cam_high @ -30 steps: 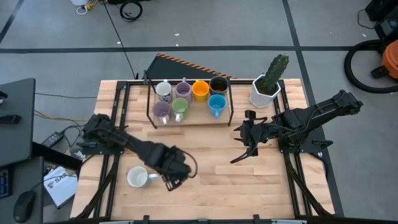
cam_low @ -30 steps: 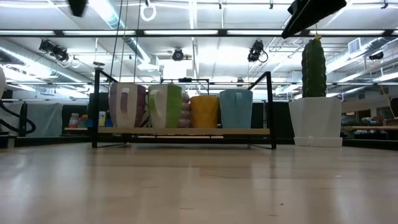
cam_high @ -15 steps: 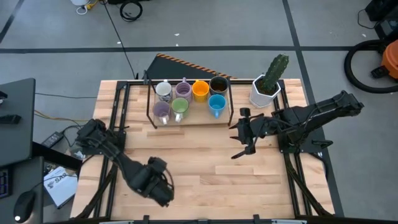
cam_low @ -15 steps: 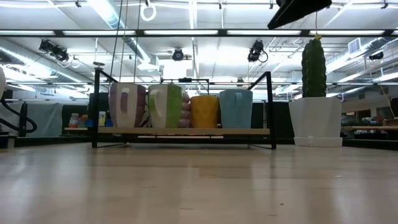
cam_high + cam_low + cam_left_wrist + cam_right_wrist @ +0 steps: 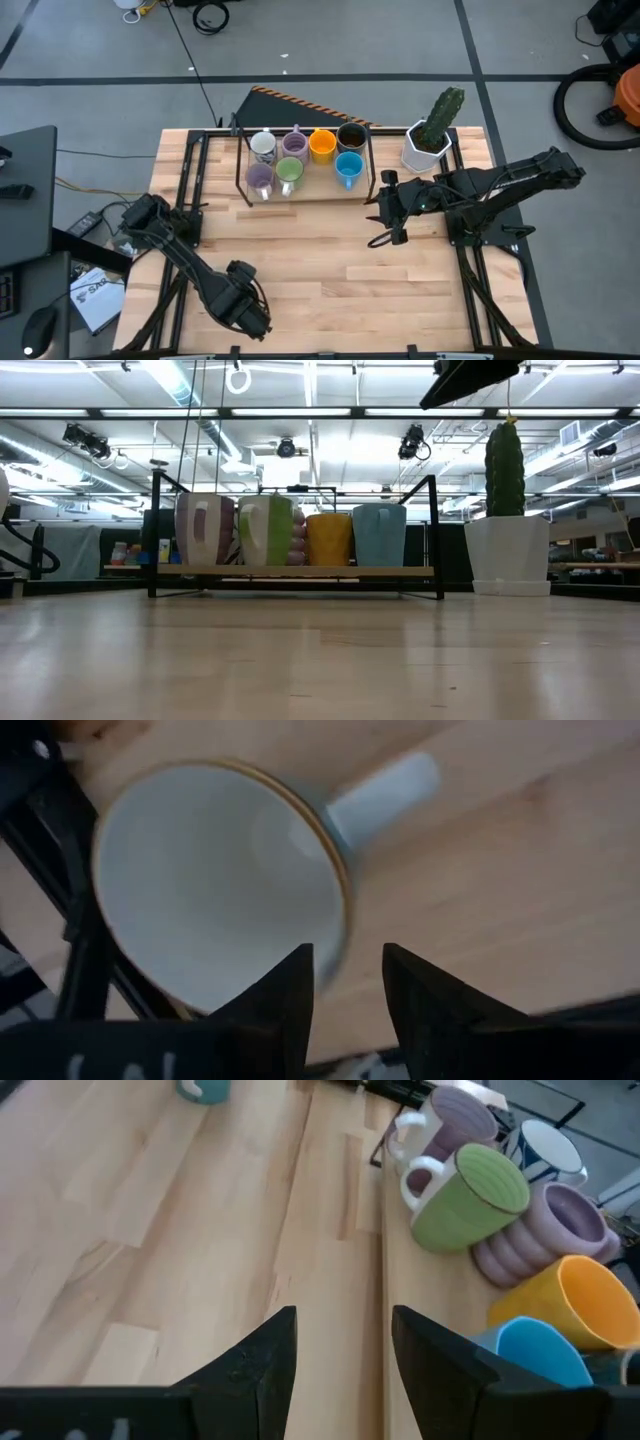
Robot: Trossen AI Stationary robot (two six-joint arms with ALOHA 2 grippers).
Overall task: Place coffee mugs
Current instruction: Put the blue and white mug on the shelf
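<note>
A white mug [image 5: 210,890] with a gold rim stands upright near the table's near-left edge, hidden under my left gripper [image 5: 248,312] in the high view. My left gripper [image 5: 348,990] is open, one finger over the mug's inside and one outside its wall, beside the handle [image 5: 385,790]. Seven more mugs stand on a rack [image 5: 300,192] at the far side: white [image 5: 263,146], purple [image 5: 294,146], orange [image 5: 321,146], dark brown [image 5: 351,136], purple [image 5: 259,180], green [image 5: 289,172] and blue [image 5: 348,168]. My right gripper [image 5: 375,220] hovers open just right of the rack. My left gripper comes at the white mug from above, its fingers on either side of the mug's wall [image 5: 345,920] next to the handle. Whether either finger touches the wall I cannot tell.
A cactus in a white faceted pot [image 5: 428,145] stands right of the rack at the far right. The rack has a black wire frame [image 5: 435,530] around its wooden shelf. Bare wood [image 5: 340,270] lies between the two grippers. Black frame bars [image 5: 75,920] run beside the mug.
My left gripper has moved toward the table's near edge and a little left, over the white mug, which now sits hidden beneath it in the high view. My right gripper has drifted toward the far edge and slightly left, closer to the rack.
</note>
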